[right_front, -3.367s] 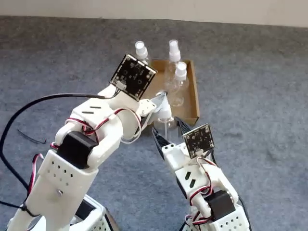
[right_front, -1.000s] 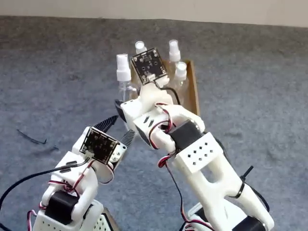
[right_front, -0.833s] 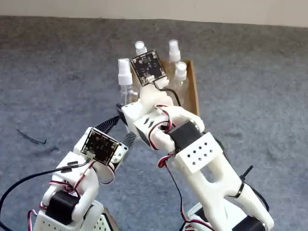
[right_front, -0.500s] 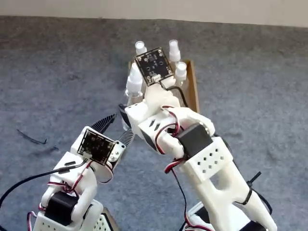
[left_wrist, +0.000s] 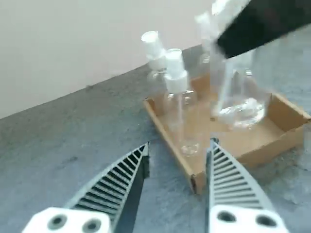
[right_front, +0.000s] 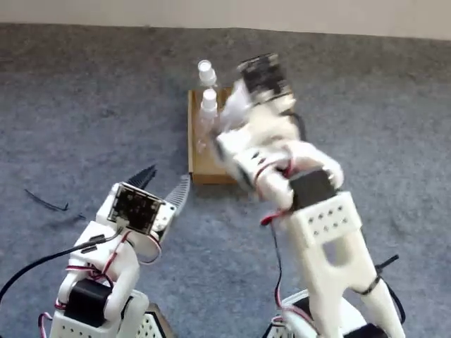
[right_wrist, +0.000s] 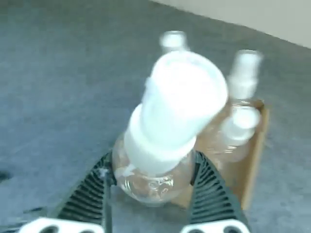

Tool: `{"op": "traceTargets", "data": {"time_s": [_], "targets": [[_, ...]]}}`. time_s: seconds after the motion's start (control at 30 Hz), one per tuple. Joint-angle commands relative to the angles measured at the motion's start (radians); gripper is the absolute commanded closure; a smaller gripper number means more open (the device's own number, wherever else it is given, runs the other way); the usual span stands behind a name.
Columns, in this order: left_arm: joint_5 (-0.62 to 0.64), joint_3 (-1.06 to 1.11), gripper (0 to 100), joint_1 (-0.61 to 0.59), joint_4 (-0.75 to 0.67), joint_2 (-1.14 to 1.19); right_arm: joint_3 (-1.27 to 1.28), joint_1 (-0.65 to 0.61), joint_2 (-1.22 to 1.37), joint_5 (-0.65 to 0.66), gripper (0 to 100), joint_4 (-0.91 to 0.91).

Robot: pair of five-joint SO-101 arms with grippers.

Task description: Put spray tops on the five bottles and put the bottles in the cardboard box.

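While clamped in right pincer [right_wrist: 153,165] | bottle [right_wrist: 148,185] clear | spray top [right_wrist: 181,106] white

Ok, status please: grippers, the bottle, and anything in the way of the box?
Left gripper open, empty, short of the cardboard box. Right gripper shut on a capped bottle, above the box. Other bottles standing inside, close by.

No words, numbers or signs can be read anywhere. The bottles [left_wrist: 181,116] are clear and have no readable label. The box [left_wrist: 257,153] is plain cardboard with no print that can be read.
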Motion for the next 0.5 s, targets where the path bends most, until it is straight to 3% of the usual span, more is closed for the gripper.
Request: {"op": "traceTargets", "data": {"time_s": [0.0,0.17,0.47], "targets": [[0.012,-0.005,83,-0.125,-0.023,-0.008,-0.056,0.105,0.082,0.015,99.5,-0.091],[0.046,-0.004,83,-0.136,-0.018,-0.005,-0.035,0.091,0.125,0.029,99.5,-0.197],[0.043,-0.004,83,-0.136,-0.023,-0.002,0.288,0.051,0.073,0.083,99.5,-0.484]]}}
